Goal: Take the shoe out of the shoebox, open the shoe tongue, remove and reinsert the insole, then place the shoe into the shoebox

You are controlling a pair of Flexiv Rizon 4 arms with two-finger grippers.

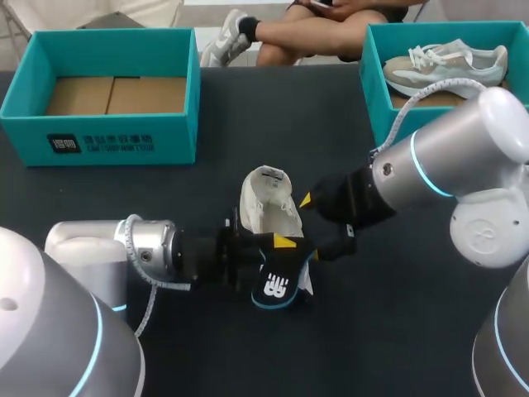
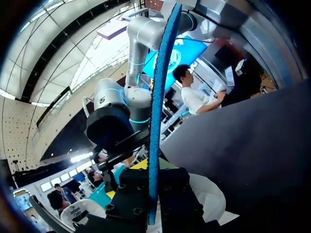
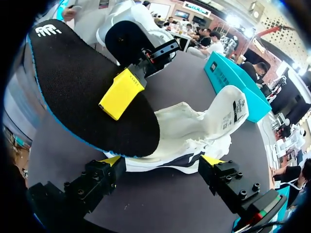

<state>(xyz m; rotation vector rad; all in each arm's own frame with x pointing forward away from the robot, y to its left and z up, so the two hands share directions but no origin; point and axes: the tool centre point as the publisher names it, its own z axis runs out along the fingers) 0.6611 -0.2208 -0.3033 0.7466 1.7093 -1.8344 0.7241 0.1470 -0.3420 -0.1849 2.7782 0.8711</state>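
Closest in, clamped on the insole [image 1: 277, 288] with the left gripper [image 1: 279, 245], both fingers pressing its flat faces, printed end sticking up, just in front of the shoe [image 1: 266, 203]. Likely to handle light, thin and floppy; expect sag away from the pinch, so best gripped near the middle and fed in toe first. Reaching in low and level from the left.

Just beyond, resting on the table with tongue folded out: a soft white shoe, probably light and easily shoved, so best steadied at the firmer sole or heel. Straddled by the right gripper [image 3: 163, 164], fingers spread wide, holding nothing, contact with the sole unclear; angled down from the right.

Farthest back, two teal boxes: the left shoebox [image 1: 99, 136] without a shoe, the right shoebox [image 1: 376, 83] with a second shoe [image 1: 446, 66].
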